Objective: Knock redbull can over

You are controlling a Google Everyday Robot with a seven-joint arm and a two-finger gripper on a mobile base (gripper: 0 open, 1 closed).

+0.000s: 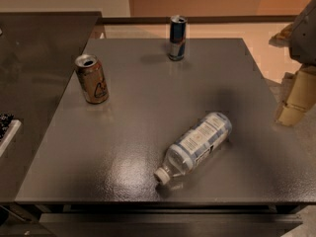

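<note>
The redbull can (177,38) is slim, blue and silver, and stands upright near the far edge of the grey table (148,112), a little right of its middle. My gripper (295,100) shows as a beige part at the right edge of the view, beyond the table's right side, well to the right of the can and nearer to me than it. It holds nothing that I can see.
A tan-orange can (92,78) stands upright at the table's left. A clear plastic bottle (195,146) with a white label lies on its side at the front centre. A second dark table (34,58) adjoins on the left.
</note>
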